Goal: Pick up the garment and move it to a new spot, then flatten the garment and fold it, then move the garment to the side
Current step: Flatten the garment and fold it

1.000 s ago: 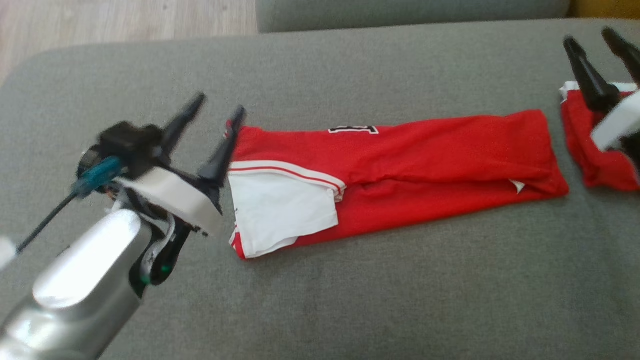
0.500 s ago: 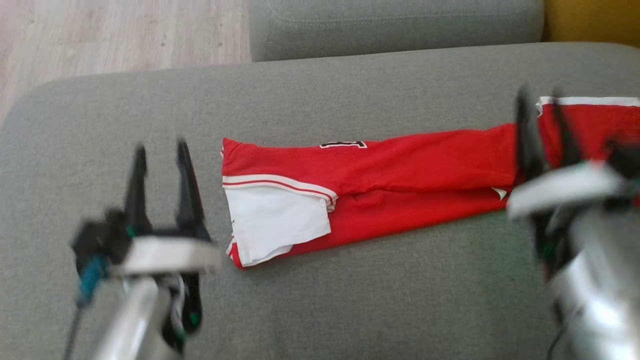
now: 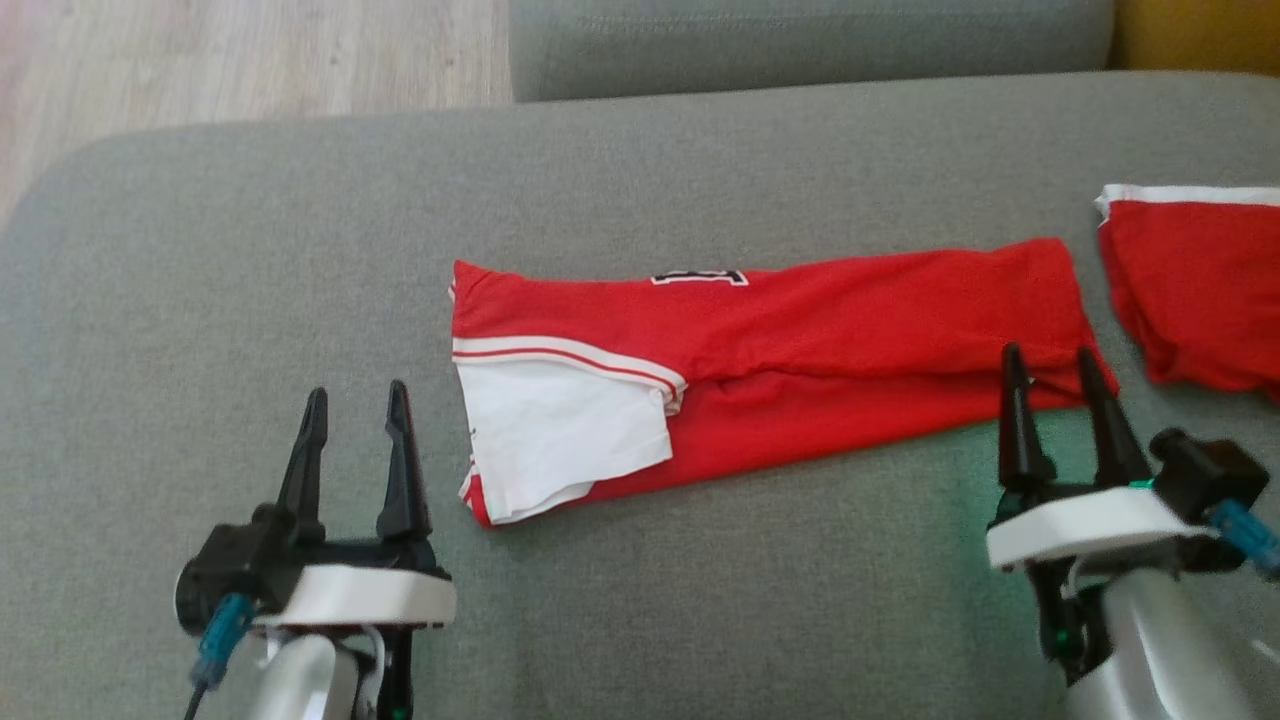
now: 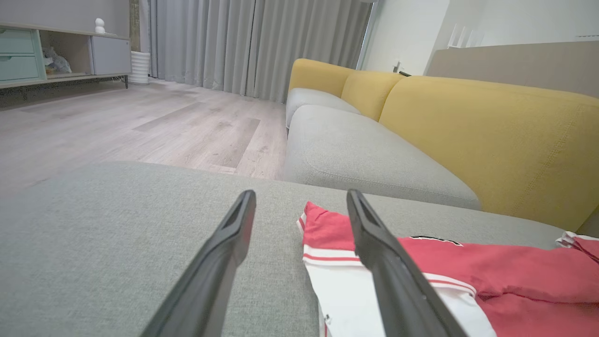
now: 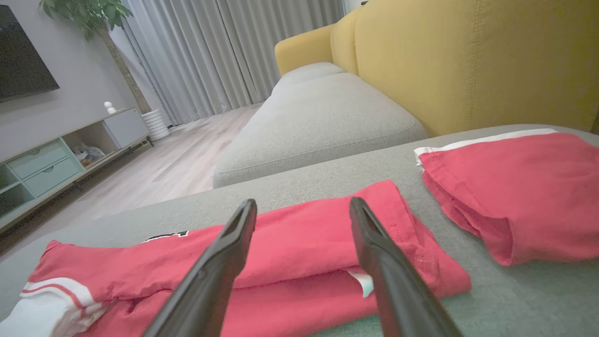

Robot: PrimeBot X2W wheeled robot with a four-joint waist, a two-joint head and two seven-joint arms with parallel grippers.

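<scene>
The folded red garment (image 3: 850,330) lay across mid-frame on the grey sofa cushion (image 3: 250,250). The left gripper (image 3: 357,392), lower left, and the right gripper (image 3: 1047,352), lower right, were both parted and empty.

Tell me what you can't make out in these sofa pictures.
Black print on the long folded red jersey: head view, tucked into the fold, unreadable.
Second red garment: head view, cut by the right edge.
Distant small white figure: left wrist view, too small to identify.
</scene>
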